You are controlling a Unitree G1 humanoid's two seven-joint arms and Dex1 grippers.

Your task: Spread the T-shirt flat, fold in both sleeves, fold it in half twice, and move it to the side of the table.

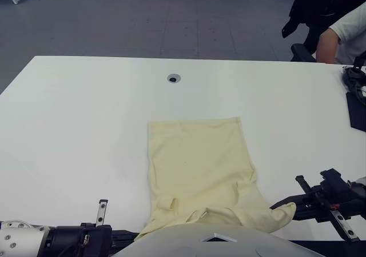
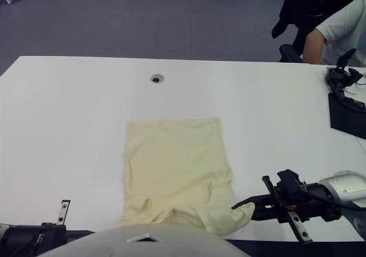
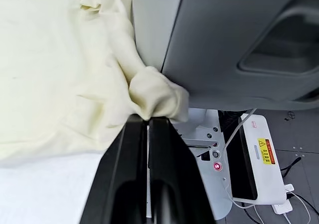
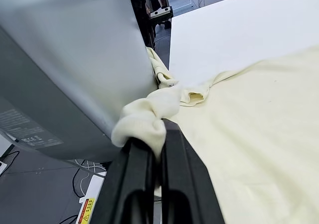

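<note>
Your right claw (image 2: 247, 207) sits low at the near edge of the desk (image 1: 68, 131), toward its right side. Its two fingers (image 4: 137, 184) are pressed together on a bunched wad of the T-shirt (image 1: 197, 165), and the right wrist view shows the pale cloth puffing out just above the black tips. Your left claw (image 3: 148, 120) is at the same near edge on the other side of the garment. It too is clamped tight, pinching a rounded lump of fabric between its two dark fingers. From those two pinch points the pale yellow T-shirt runs away from you across the middle of the desk. Its far hem lies straight and roughly parallel to the far edge, well short of it, and the body lies mostly flat with a few light creases. Nearer you the cloth is rumpled, with folds and a sleeve opening showing, and one corner is drawn out to the right toward your right claw. Beyond the hem, a small round grommet hole (image 1: 174, 78) sits in the desk near the far edge. At the right edge, well apart from the shirt, lie a flat black pad (image 2: 347, 117) and a tangle of dark cables (image 2: 341, 77) just beyond it.
</note>
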